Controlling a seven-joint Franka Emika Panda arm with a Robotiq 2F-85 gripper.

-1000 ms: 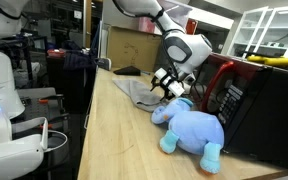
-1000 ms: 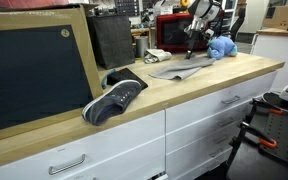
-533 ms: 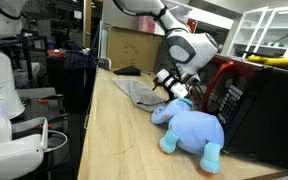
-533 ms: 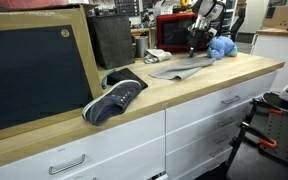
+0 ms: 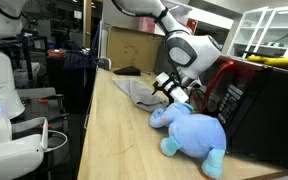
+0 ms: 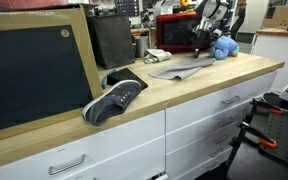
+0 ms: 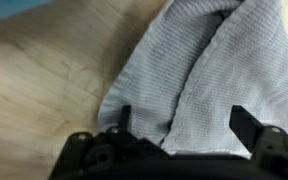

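Wooden counter (image 5: 122, 140) bears cloth (image 5: 136, 92), plush (image 5: 196, 132), shoe (image 6: 114, 100)

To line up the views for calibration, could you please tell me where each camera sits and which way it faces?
Exterior view: low at the counter's end, facing along the wooden counter toward the blue plush toy and grey cloth; the arm and gripper show.
Exterior view: farther off, in front of the drawers, facing along the counter past a shoe; the arm shows small, far away.
Wrist view: faces down onto the cloth; two open fingers show.
Shared: all three show the cloth.
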